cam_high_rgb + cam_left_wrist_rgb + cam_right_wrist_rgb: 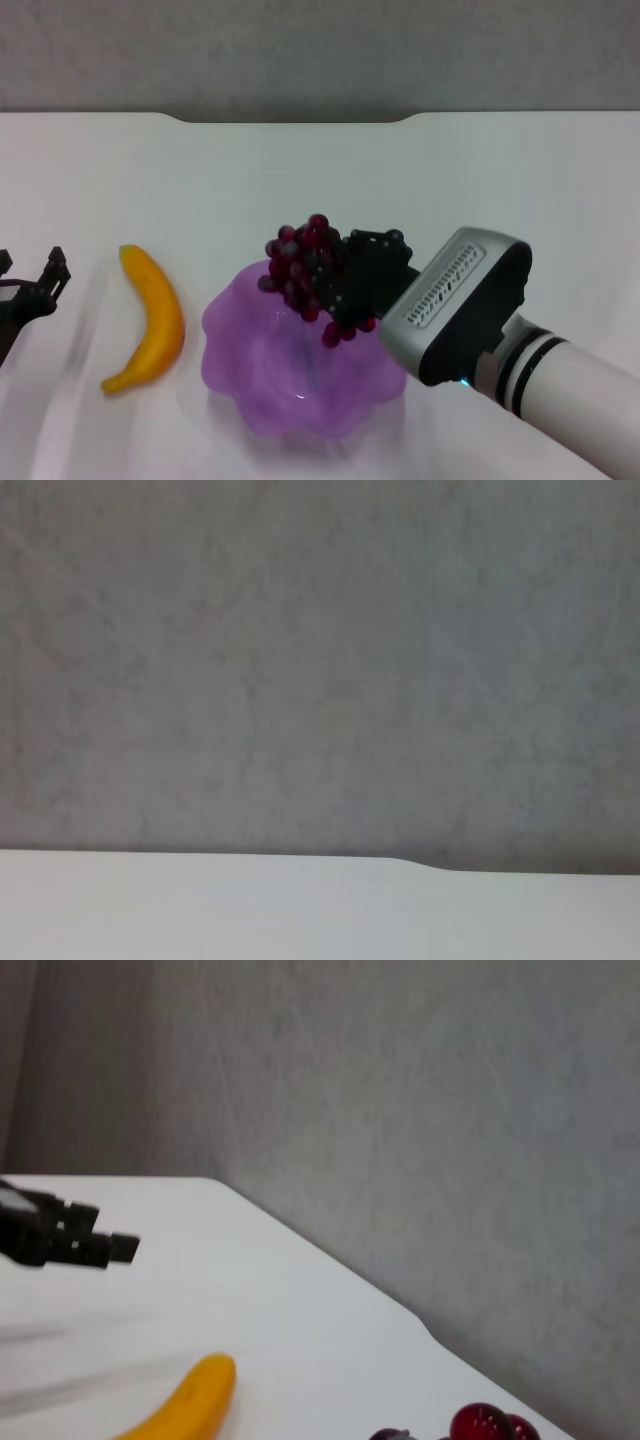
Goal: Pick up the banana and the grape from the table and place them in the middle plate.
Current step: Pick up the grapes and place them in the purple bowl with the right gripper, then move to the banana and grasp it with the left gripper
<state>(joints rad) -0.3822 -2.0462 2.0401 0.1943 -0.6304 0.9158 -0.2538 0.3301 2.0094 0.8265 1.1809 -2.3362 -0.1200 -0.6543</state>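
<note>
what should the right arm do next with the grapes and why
Probably lower a little and open. The right gripper holds the grape above the middle plate, over its far rim, not yet resting inside. The banana lies on the table beside the plate, near the left gripper.

A white table [250, 1290] fills the lower left of the frame, its edge running diagonally down to the right against a grey wall. The banana [190, 1400] tip shows at bottom centre-left, grapes [485, 1425] at the bottom right, the left gripper [60, 1237] at mid-left edge
</note>
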